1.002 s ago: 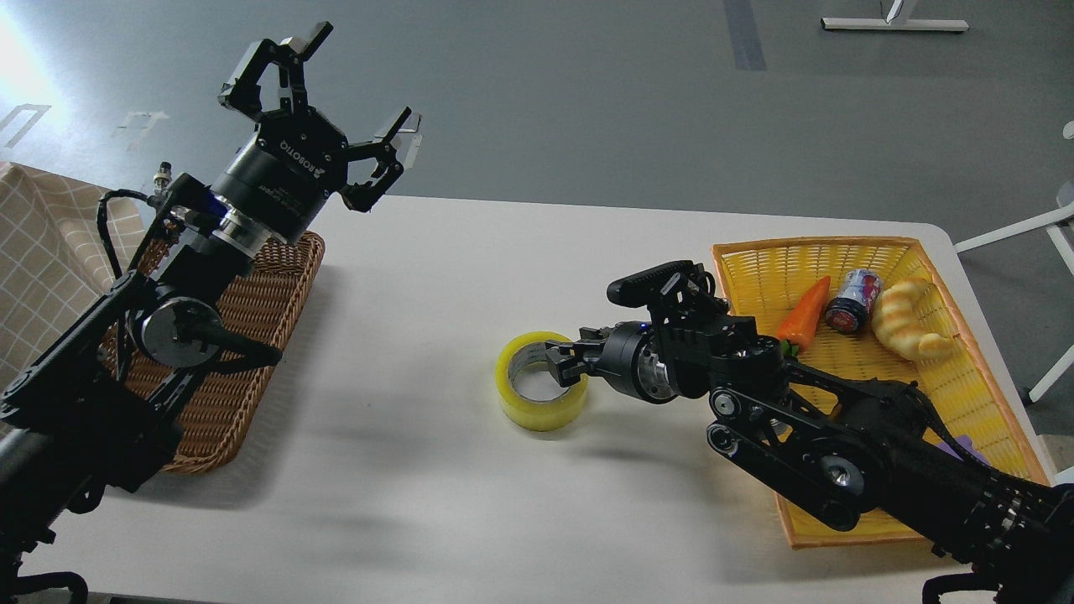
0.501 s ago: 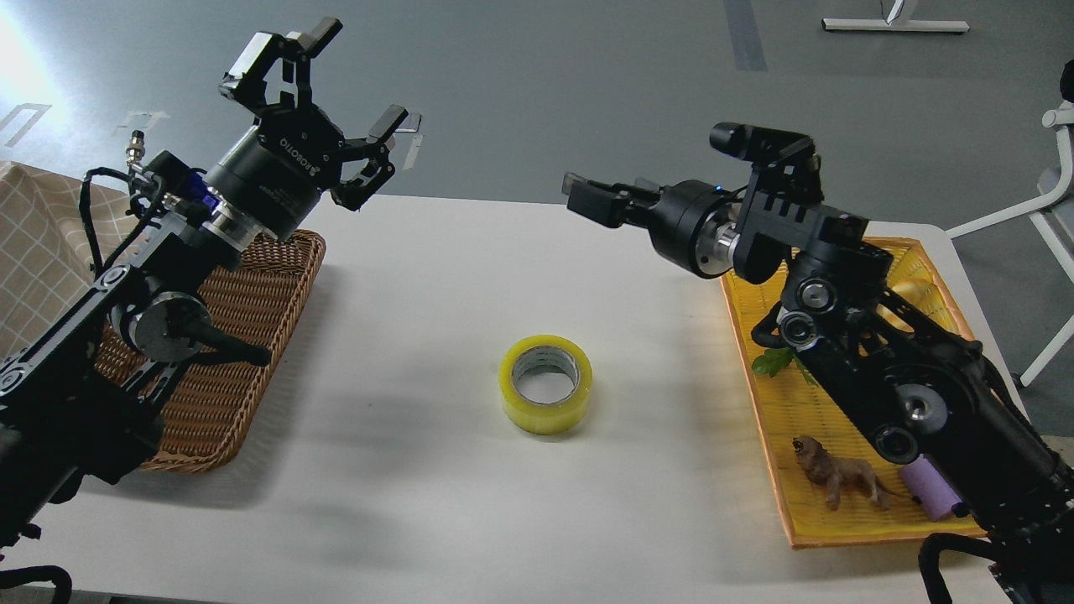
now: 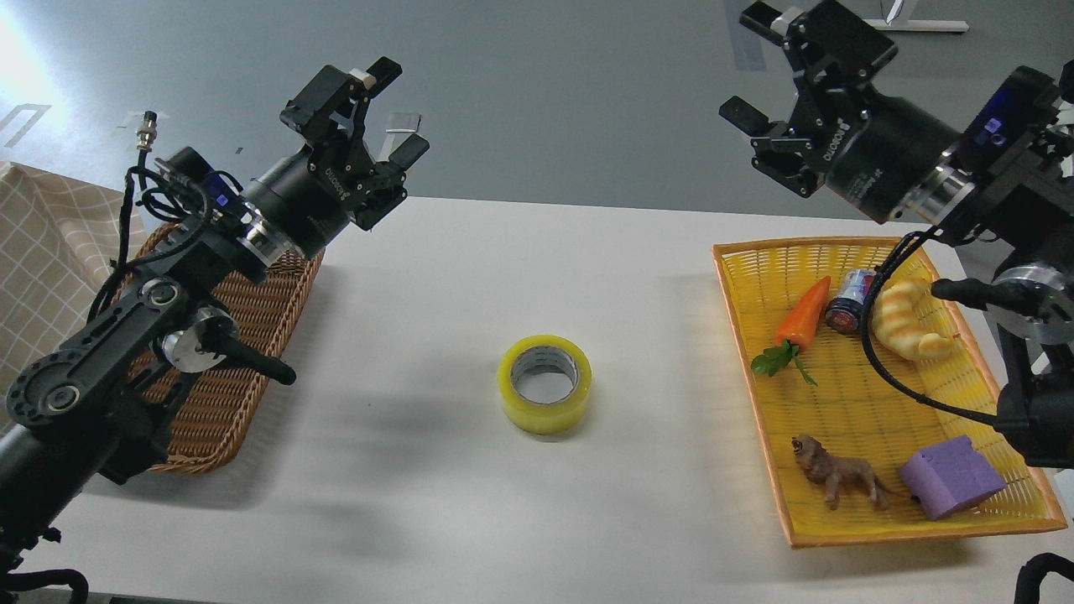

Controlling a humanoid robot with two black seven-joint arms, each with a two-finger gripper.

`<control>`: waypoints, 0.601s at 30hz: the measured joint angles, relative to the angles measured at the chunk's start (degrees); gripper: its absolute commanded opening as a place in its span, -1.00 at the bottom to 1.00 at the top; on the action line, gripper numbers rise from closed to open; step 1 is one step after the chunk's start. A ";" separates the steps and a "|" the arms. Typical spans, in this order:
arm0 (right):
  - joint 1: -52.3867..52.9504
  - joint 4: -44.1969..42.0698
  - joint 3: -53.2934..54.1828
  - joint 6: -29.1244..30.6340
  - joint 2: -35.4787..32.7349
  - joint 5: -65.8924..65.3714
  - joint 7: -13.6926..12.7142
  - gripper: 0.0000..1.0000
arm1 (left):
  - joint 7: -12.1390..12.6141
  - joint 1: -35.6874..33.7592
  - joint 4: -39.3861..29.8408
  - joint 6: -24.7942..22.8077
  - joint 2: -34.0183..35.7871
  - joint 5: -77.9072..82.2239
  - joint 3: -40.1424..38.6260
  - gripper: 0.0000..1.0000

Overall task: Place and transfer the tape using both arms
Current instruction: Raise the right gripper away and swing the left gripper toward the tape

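The tape [image 3: 544,383], a yellow translucent roll with a pale grey core, lies flat on the white table [image 3: 470,277] near its middle, touched by nothing. My left gripper [image 3: 375,113] is raised above the table's far left edge, open and empty, well up and left of the tape. My right gripper [image 3: 759,71] is raised high at the far right, above the yellow basket's far end, open and empty.
A brown wicker basket [image 3: 252,310] stands at the left under my left arm. A yellow basket [image 3: 847,394] at the right holds a toy carrot [image 3: 801,315], a can [image 3: 849,300], a bread toy [image 3: 906,323], a lion figure [image 3: 835,480] and a purple block [image 3: 952,476].
My right gripper has let go of the tape, risen and swung back to the far right. The tape stays flat on the table. My left gripper has shifted right and turned.
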 measured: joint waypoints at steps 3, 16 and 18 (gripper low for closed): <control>-2.84 1.34 3.95 -0.01 0.49 5.23 0.09 1.00 | 0.00 0.00 -0.01 0.45 0.00 9.99 1.07 1.00; -8.82 1.09 11.16 0.02 1.51 9.26 1.25 1.00 | 1.91 0.44 0.17 17.57 -9.88 57.17 9.10 0.99; -9.26 0.88 11.53 0.02 1.51 9.26 1.31 1.00 | 2.24 1.75 0.06 18.55 -11.42 62.65 9.99 0.98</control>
